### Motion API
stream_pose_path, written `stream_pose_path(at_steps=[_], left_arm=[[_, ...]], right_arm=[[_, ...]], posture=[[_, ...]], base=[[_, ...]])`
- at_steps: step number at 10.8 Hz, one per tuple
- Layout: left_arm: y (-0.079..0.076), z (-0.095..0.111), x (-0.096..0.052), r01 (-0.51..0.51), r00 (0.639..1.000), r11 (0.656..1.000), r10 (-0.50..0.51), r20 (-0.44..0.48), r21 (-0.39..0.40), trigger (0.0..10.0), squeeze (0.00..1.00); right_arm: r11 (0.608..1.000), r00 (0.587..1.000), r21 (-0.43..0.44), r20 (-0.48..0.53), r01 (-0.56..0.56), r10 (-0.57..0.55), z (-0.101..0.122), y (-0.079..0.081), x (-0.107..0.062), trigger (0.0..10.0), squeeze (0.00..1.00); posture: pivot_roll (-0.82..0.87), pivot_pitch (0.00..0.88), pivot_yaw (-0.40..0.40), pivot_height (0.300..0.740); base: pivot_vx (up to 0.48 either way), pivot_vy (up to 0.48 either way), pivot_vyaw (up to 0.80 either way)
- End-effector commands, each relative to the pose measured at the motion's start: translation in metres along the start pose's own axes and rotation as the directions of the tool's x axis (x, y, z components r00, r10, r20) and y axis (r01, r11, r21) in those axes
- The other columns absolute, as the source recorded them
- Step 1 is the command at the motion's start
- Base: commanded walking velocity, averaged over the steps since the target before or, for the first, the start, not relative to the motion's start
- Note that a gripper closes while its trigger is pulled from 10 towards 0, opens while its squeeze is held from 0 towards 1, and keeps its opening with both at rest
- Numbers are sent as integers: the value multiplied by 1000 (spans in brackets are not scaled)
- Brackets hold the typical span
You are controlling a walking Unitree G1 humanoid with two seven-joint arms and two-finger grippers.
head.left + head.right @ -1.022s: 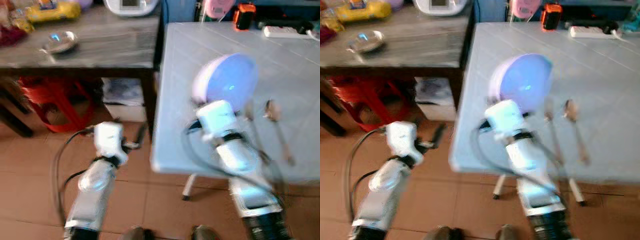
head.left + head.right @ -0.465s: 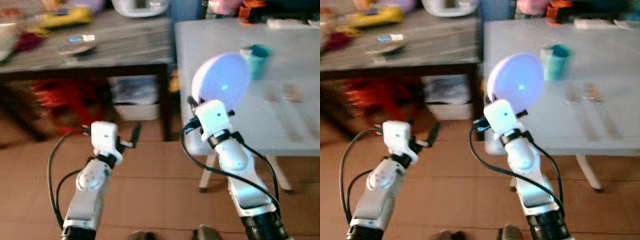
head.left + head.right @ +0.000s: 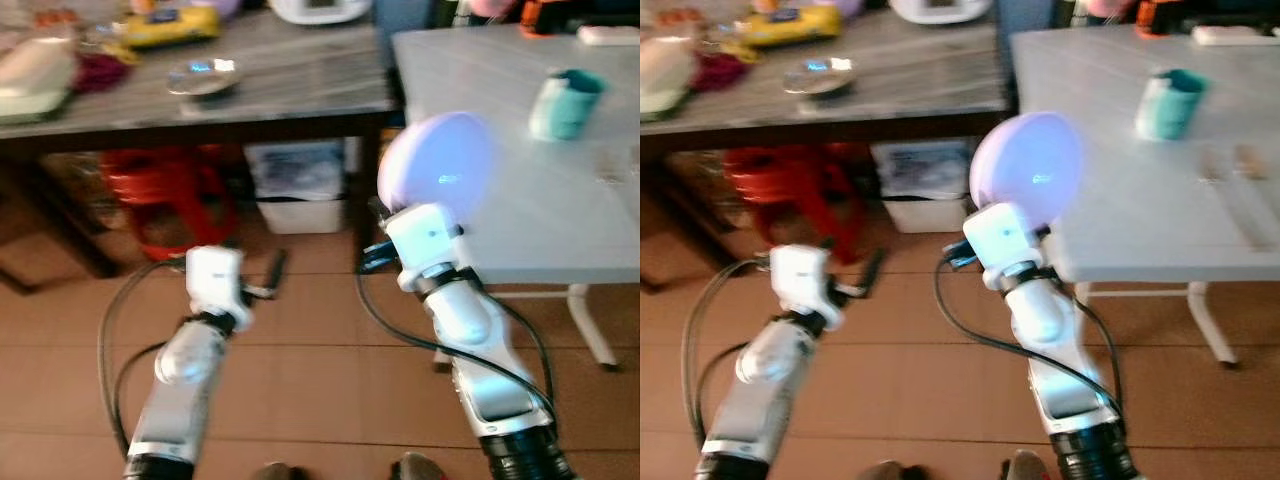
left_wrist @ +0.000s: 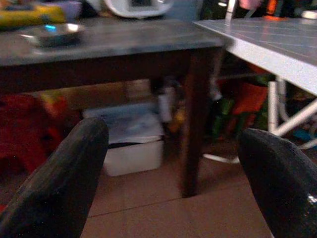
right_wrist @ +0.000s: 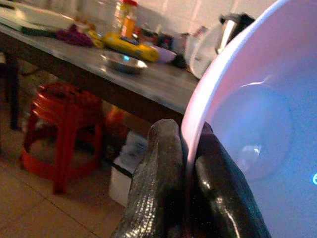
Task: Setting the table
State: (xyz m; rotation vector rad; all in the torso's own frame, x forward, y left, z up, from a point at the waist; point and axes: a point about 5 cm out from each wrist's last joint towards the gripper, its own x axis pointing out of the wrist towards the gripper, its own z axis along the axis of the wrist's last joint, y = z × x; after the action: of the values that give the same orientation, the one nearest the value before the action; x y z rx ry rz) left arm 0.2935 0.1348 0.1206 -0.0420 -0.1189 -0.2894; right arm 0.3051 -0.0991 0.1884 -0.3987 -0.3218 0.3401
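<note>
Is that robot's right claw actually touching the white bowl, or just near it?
Touching. In the right wrist view the right gripper's two black fingers press against both sides of the bowl's rim, with no gap.

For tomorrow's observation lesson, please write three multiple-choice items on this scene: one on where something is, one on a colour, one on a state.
1. Where does the teal cup stand?
A. on the white table
B. on the red stool
C. on the floor

2. What colour is the stool under the dark table?
A. blue
B. red
C. green

3. How do the left gripper fingers stand?
A. shut on a spoon
B. shut on the bowl
C. apart, holding nothing

Answers:
1. A, the cup sits on the white tabletop.
2. B, the stool under the dark table is plainly red.
3. C, the left wrist view shows the two fingers wide apart with only floor between them; it is the right gripper that pinches the bowl by its rim.
</note>
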Motion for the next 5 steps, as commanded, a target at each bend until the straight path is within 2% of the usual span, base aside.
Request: stream_pose_path(at_steps=[1, 5], left_arm=[[-6, -2, 0, 15, 1000, 1000, -15, -5, 4, 10000, 0], [-6, -2, 1, 5, 1000, 1000, -5, -6, 4, 10000, 0]], right_arm=[[1000, 1000, -3, -5, 16, -16, -2, -5, -1, 10000, 0], [1000, 1000, 6, -17, 16, -16, -5, -5, -3, 10000, 0]], posture=[[-128, 157, 111, 740], [-130, 157, 104, 740]], base=[[0, 412, 0], [0, 411, 0]])
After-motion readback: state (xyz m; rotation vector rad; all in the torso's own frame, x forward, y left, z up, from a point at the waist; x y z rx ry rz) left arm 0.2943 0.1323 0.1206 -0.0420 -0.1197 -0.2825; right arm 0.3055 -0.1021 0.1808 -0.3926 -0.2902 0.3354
